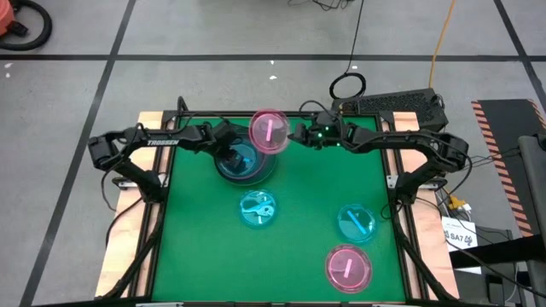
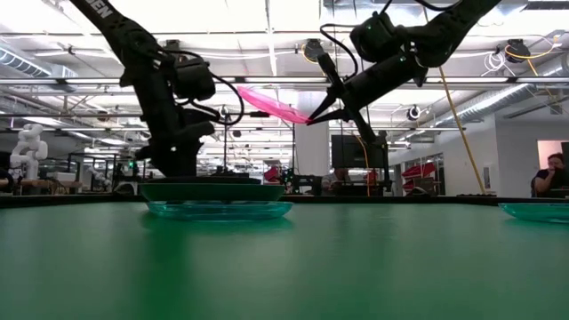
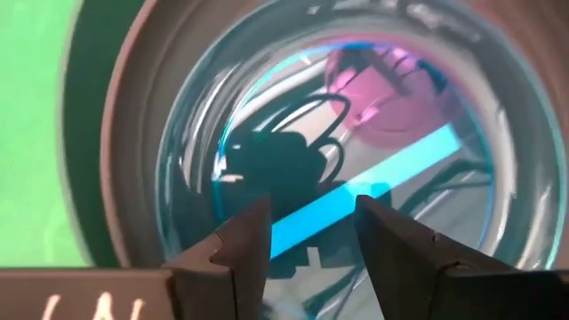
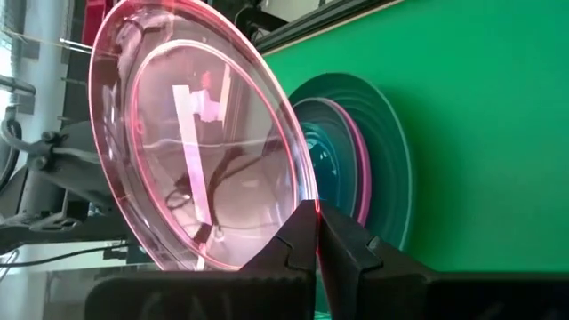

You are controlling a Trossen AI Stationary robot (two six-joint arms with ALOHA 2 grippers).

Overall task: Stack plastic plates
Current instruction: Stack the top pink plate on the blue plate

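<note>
In right pincer point(image 4: 317, 233), translucent pink plate point(image 4: 200, 142), rim pinched, above stack point(image 1: 246, 164).

Translucent pink plate point(image 1: 270, 131) held tilted above the stack point(image 1: 244, 164); two cyan plates point(image 1: 258, 209) point(image 1: 357, 222) and another pink plate point(image 1: 348, 267) lie flat, apart.

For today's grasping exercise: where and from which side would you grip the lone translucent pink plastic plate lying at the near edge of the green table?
Grip the translucent pink plastic plate by its thin raised rim, probably the right-hand edge, coming from the right arm's side. It lies flat on the green table, too wide to span, so only the lip offers a pinch.
</note>
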